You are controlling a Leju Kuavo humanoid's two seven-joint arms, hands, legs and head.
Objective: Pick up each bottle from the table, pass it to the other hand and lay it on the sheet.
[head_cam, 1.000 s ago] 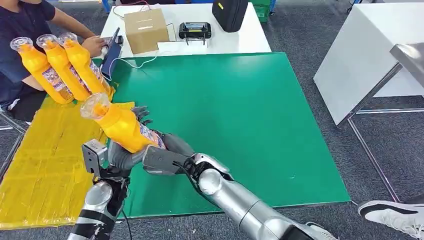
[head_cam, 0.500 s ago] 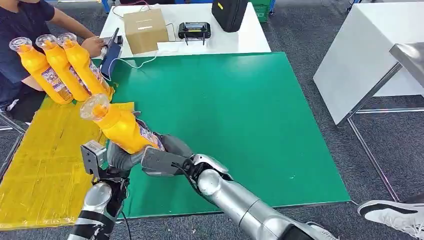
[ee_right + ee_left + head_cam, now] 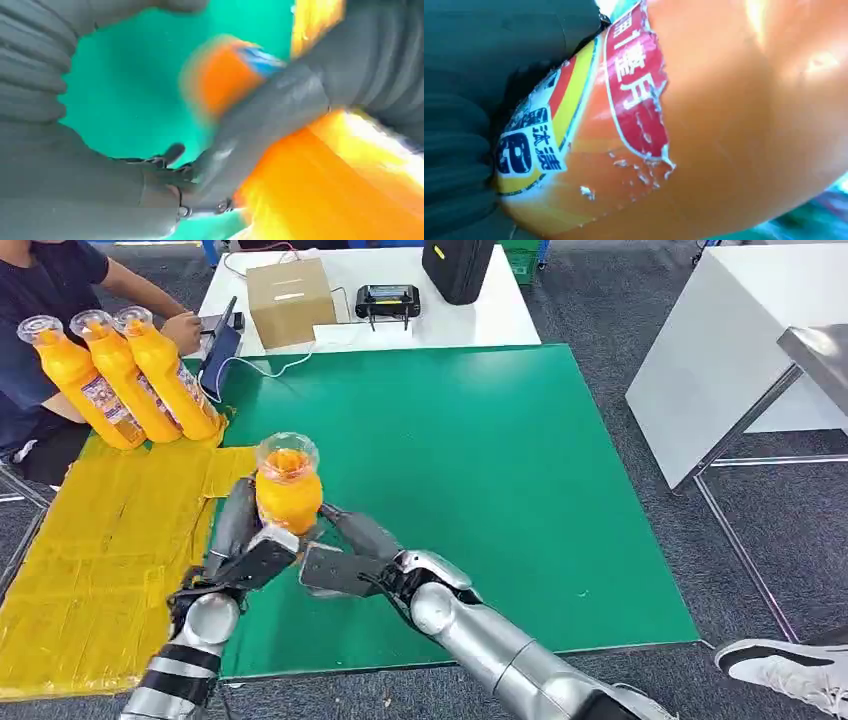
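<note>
The left hand [image 3: 243, 550] grips an orange bottle [image 3: 288, 495] and holds it raised over the green mat [image 3: 480, 470], just right of the yellow sheet [image 3: 100, 560], with its clear cap toward the camera. In the left wrist view the bottle's side and torn red and yellow label [image 3: 634, 95] press against the grey ribbed cover of the hand. The right hand [image 3: 345, 558] is just right of the bottle and low beside it, its fingers [image 3: 355, 530] spread and reaching up toward the bottle's base; whether they touch it I cannot tell, and the blurred right wrist view does not settle it. Three more orange bottles [image 3: 120, 375] stand close together in a row at the far left, at the far edge of the yellow sheet. A person in a dark shirt [image 3: 45, 300] sits at the far left corner with a hand [image 3: 185, 332] near a dark device [image 3: 222, 350]. Beyond the mat on a white table [image 3: 500, 310] stand a cardboard box [image 3: 291, 300], a black controller [image 3: 388, 302] and a black case [image 3: 458, 267].
</note>
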